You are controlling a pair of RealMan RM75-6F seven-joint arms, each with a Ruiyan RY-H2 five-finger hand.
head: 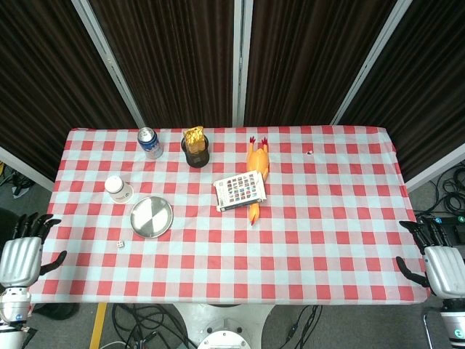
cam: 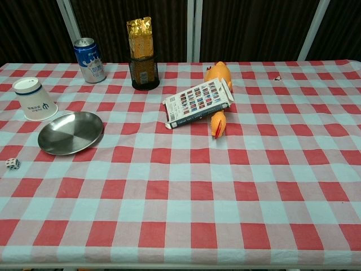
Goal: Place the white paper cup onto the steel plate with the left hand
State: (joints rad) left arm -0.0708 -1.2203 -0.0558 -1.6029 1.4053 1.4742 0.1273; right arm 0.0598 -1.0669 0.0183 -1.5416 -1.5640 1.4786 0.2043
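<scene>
The white paper cup (head: 118,189) (cam: 34,100) stands upside down on the checked cloth at the table's left side. Just in front of it and to its right lies the steel plate (head: 152,217) (cam: 70,132), with nothing on it. My left hand (head: 22,259) hangs off the table's left front corner, fingers apart and holding nothing, well away from the cup. My right hand (head: 439,263) rests off the right front corner, likewise spread and holding nothing. Neither hand shows in the chest view.
A blue can (head: 150,142) (cam: 90,60) and a dark holder with a gold packet (head: 196,147) (cam: 141,55) stand at the back. A rubber chicken (head: 256,174) lies under a small box (head: 240,190) (cam: 197,103) mid-table. A white die (head: 120,245) (cam: 12,164) sits near the plate.
</scene>
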